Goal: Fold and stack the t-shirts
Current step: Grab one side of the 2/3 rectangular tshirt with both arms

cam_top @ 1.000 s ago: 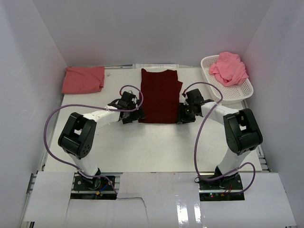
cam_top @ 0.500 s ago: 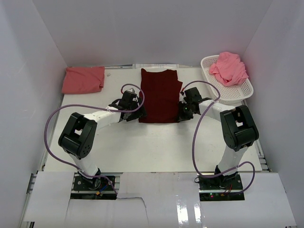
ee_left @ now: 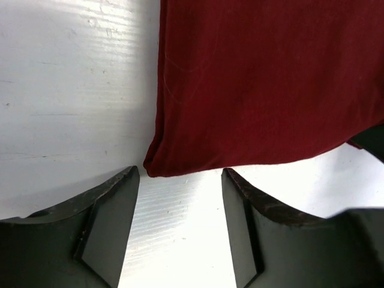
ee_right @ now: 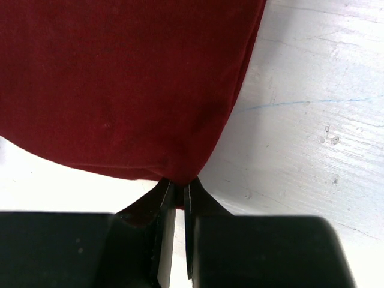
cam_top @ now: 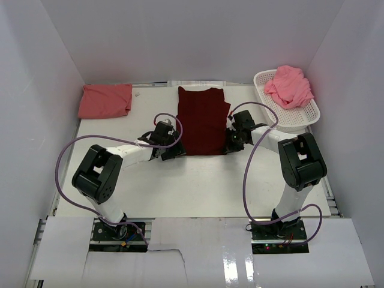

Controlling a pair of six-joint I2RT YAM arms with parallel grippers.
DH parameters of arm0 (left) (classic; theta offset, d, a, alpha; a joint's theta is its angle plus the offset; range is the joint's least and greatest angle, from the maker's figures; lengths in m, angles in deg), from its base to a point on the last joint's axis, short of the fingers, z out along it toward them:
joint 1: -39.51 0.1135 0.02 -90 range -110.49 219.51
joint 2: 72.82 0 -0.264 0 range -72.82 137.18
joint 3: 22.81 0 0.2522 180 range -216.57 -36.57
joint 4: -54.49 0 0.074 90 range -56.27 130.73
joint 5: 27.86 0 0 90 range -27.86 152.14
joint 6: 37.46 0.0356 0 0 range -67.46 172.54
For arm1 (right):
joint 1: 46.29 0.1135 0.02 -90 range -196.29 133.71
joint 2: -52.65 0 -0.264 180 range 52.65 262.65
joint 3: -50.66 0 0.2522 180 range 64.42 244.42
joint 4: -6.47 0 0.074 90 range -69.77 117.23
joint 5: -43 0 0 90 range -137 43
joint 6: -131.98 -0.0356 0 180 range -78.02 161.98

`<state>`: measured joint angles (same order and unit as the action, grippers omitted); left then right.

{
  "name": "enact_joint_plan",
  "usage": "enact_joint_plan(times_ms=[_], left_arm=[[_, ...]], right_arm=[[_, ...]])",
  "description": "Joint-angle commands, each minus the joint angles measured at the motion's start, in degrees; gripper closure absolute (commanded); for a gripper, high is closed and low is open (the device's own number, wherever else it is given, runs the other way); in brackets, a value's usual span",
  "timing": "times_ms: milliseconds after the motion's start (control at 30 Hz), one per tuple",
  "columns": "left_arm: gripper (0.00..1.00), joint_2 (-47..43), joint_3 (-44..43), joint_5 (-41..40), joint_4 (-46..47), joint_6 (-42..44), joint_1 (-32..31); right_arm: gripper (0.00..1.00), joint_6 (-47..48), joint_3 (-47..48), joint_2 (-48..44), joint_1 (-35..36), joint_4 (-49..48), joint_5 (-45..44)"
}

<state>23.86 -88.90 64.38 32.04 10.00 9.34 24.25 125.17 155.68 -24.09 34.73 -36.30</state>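
Observation:
The dark maroon t-shirt (cam_top: 203, 120) lies flat on the table, folded into a long strip. My left gripper (cam_top: 170, 151) is open, just short of the shirt's near left corner (ee_left: 157, 168), with bare table between its fingers. My right gripper (cam_top: 231, 144) is shut on the shirt's near right corner (ee_right: 180, 171), the cloth pinched between its fingertips. The salmon t-shirt (cam_top: 105, 100) lies folded at the far left. The lighter pink t-shirt (cam_top: 289, 85) is bunched in the white basket (cam_top: 306, 114).
The white basket stands at the far right by the side wall. White walls close the table on three sides. Purple cables (cam_top: 63, 162) loop from both arms over the table.
My left gripper has slid toward the near edge and now sits open just off the shirt's corner. My right gripper has moved slightly and closed on the near right corner.

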Motion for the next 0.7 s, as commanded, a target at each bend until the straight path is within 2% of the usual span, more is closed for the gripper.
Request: enact_joint_plan(times_ms=[0, 167, 267, 467, 600, 667], left_arm=[[0.33, -2.0, 0.7, -0.3, 1.1, -0.5, -0.5], [0.38, 2.1, -2.9, -3.8, 0.5, 0.4, -0.5], [0.37, 3.1, -4.3, -6.6, -0.4, 0.4, -0.5], [0.37, 0.5, -2.7, -11.1, -1.4, -0.8, -0.5], [0.4, -0.7, -2.1, -12.3, -2.5, -1.4, -0.2], [0.46, -0.7, -2.0, -12.3, -2.6, -1.7, 0.0]], right_arm=[[0.92, 0.9, 1.1, 0.3, 0.0, 0.4, -0.5], [0.92, 1.2, 1.0, -0.2, 0.0, 0.6, -0.3], [0.92, 1.5, 0.8, -0.6, 0.0, 0.7, -0.4], [0.92, 1.9, 0.8, -0.7, 0.0, 1.2, -0.9], [0.92, 1.9, 0.7, -0.5, 0.0, 1.2, -0.9], [0.92, 1.9, 0.8, -0.5, 0.0, 1.1, -0.5]])
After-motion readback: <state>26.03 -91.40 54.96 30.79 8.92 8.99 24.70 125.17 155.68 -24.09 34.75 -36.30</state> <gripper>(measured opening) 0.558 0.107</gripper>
